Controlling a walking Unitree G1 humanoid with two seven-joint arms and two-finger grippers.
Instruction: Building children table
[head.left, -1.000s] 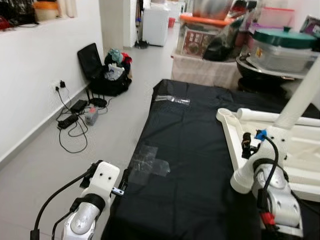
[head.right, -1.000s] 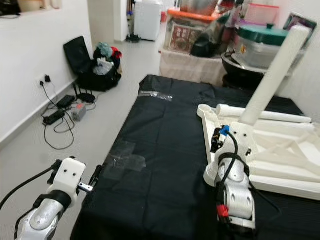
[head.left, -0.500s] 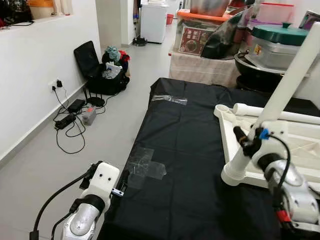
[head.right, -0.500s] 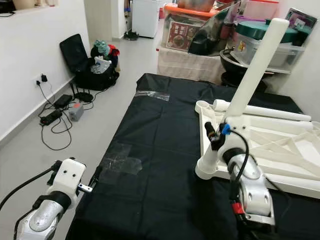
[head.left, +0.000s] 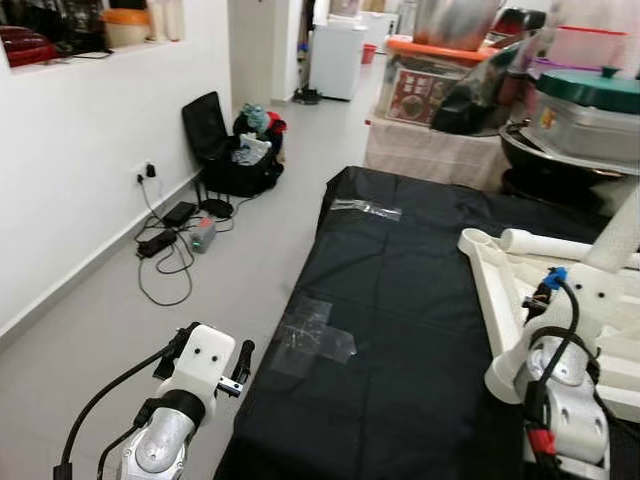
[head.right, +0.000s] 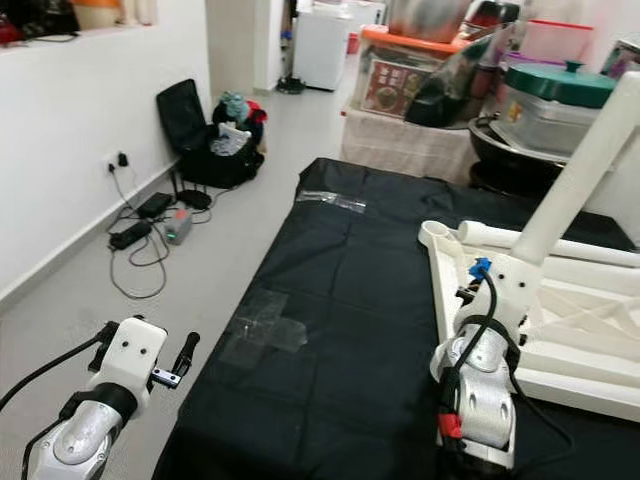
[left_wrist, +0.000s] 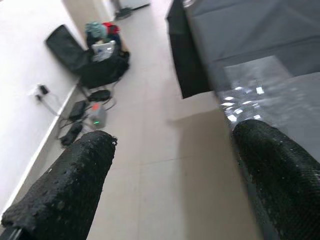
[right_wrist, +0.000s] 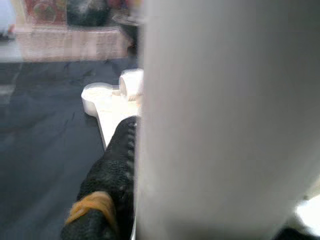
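Left eye view: the right gripper (head.left: 545, 300) sits at the near corner of the upturned white plastic children's table top (head.left: 500, 285), which lies flat on the black cloth-covered work surface (head.left: 400, 300). A long white cylindrical table leg (head.left: 622, 232) rises from that corner, blurred here.
Left arm: the left gripper (head.left: 240, 362) hangs low beside the black surface, over the pale grey floor tiles (head.left: 250, 230).
Loose part: a second white tube (head.left: 545, 243) lies flat on the table top at its far end, long axis running across toward the right.

Right eye view: the leg's long axis runs from its foot at the near corner steeply up, leaning away and toward the right, top end near the stacked storage containers (head.right: 560, 90).
Tape: clear tape patches (head.right: 268, 330) are stuck on the black cloth near its left edge.
Floor clutter: a black bag with clothes (head.right: 215, 140) and tangled black cables (head.right: 140, 235) lie along the white wall.

Left wrist view: the two black fingers (left_wrist: 65, 190) stand wide apart with nothing between them, floor and the cloth's edge beyond.

Right wrist view: the white leg stands right against the camera, one black finger (right_wrist: 112, 185) pressed on its side. The gripper looks closed around the leg.
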